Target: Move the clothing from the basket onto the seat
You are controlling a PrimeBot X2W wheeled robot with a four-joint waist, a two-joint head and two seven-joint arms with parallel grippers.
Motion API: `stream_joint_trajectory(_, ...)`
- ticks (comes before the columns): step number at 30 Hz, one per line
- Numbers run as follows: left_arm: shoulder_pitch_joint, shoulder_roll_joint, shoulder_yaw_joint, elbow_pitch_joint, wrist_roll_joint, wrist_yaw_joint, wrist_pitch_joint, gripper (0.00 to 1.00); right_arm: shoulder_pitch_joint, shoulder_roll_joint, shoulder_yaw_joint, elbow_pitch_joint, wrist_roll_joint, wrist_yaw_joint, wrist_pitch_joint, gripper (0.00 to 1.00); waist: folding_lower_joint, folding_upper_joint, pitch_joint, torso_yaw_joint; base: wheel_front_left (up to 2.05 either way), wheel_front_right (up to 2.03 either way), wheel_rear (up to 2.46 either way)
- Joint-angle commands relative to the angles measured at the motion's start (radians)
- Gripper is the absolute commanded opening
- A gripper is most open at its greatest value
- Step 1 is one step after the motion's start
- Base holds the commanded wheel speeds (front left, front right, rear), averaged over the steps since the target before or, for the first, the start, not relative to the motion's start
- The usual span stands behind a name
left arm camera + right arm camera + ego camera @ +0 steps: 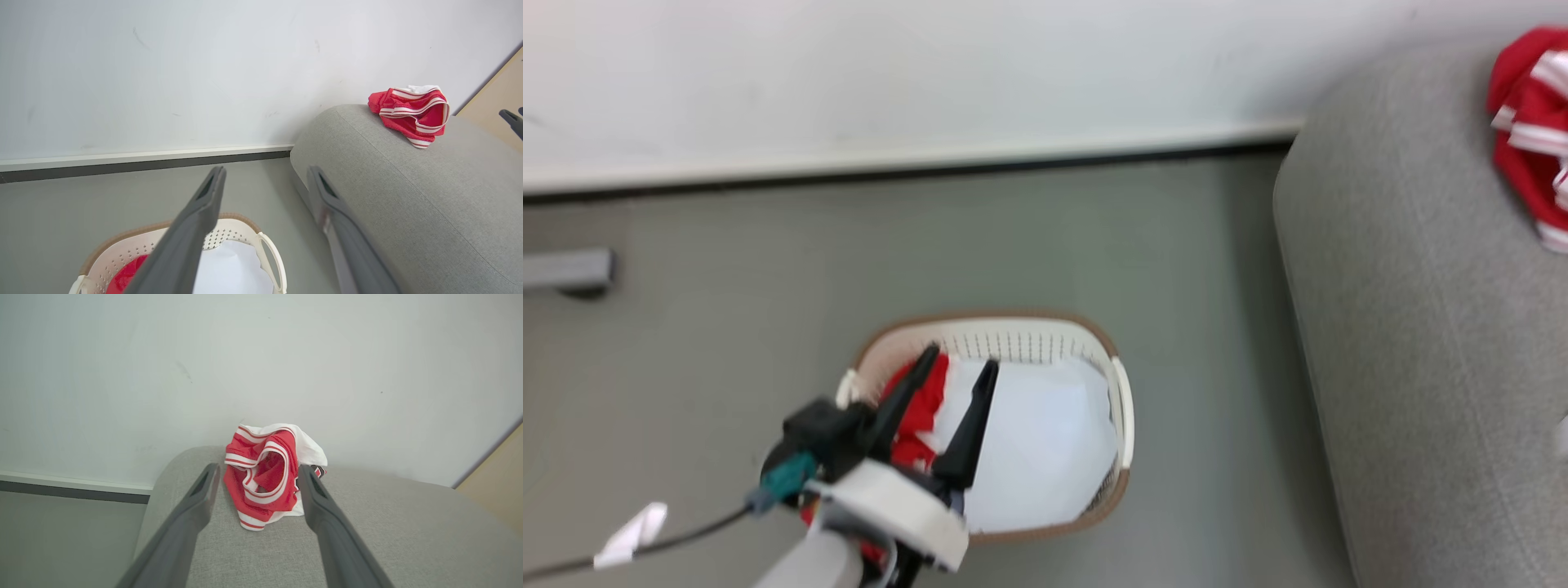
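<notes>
The cream basket (1117,408) stands on the grey floor, holding a red piece of clothing (920,406) at its left side beside a plain white sheet (1037,441). My left gripper (960,359) hovers open over the basket's left half, above that red fabric, with nothing between its fingers. In the left wrist view the basket (267,253) lies below the left gripper (265,171). Another red, white-striped garment (261,477) lies crumpled on the grey seat (367,539) near the wall. My right gripper (258,469) is open, with its fingertips well short of the garment.
A white wall with a pale baseboard (915,159) runs behind the basket and seat. A grey bar (564,269) sticks in at the left. A cable with a white tag (633,535) trails from my left arm. A tan panel (498,94) stands past the seat.
</notes>
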Motion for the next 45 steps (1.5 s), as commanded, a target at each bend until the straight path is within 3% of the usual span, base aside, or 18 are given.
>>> stream_joint_trajectory(1,0.047,-0.006,0.01,0.006,-0.001,0.006,-0.007,1.0,0.054,0.018,0.012,-0.018,-0.017,-0.003,-0.008,1.0,0.0004,0.0,-0.104,0.015,0.0,0.0,0.0)
stream_joint_trajectory(7,0.214,-0.025,0.122,-0.01,0.031,0.037,-0.006,1.0,0.242,0.127,0.079,-0.12,-0.011,-0.003,-0.022,1.0,0.0004,0.0,-0.231,0.062,0.0,0.0,0.0)
stream_joint_trajectory(13,0.374,-0.05,0.242,-0.017,0.09,0.018,-0.006,1.0,0.389,0.166,0.164,-0.178,0.033,-0.003,-0.025,1.0,0.0004,0.0,-0.311,0.1,0.0,0.0,0.0)
stream_joint_trajectory(20,0.466,-0.107,0.373,-0.022,0.175,-0.046,-0.006,1.0,0.514,0.171,0.221,-0.231,0.104,-0.003,-0.025,1.0,0.0004,0.0,-0.348,0.125,0.0,0.0,0.0)
stream_joint_trajectory(34,0.517,-0.222,0.521,0.025,0.311,-0.172,-0.007,1.0,0.559,0.171,0.305,-0.159,0.156,-0.003,-0.025,1.0,0.0004,0.0,-0.369,0.099,0.0,0.0,0.0)
stream_joint_trajectory(45,0.509,-0.26,0.57,0.056,0.364,-0.215,-0.007,1.0,0.545,0.171,0.31,-0.149,0.167,-0.003,-0.025,1.0,0.0004,0.0,-0.365,0.092,0.0,0.0,0.0)
